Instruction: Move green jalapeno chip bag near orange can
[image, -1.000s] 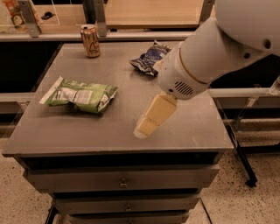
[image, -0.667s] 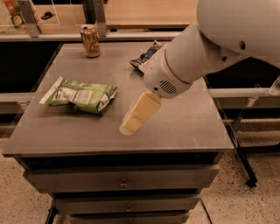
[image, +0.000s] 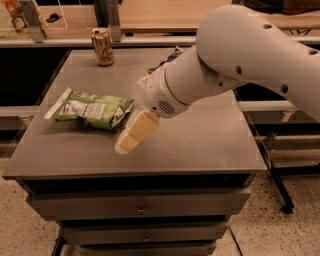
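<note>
Camera view looks down on a grey table (image: 210, 145) with drawers (image: 137, 207) under its near edge. One green jalapeno chip bag (image: 95, 109) lies flat on the left part of the table top, its white end seal pointing left. One orange can (image: 103, 47) stands upright at the far left corner, well apart from the bag, with bare table between the two.

One white arm (image: 235, 60) reaches in from the right and crosses the middle of the table. Its single cream-coloured gripper (image: 127, 140) hangs slanted down and to the left, just beside the bag's right end, on the near side of it; whether it touches the bag cannot be told. The gripper is spread wide open. It holds nothing that can be seen.

One dark blue chip bag (image: 167, 59) lies at the far side of the table, mostly hidden behind the arm. A wooden counter (image: 160, 15) runs along behind the table, and a speckled floor (image: 280, 235) shows at the near right.
</note>
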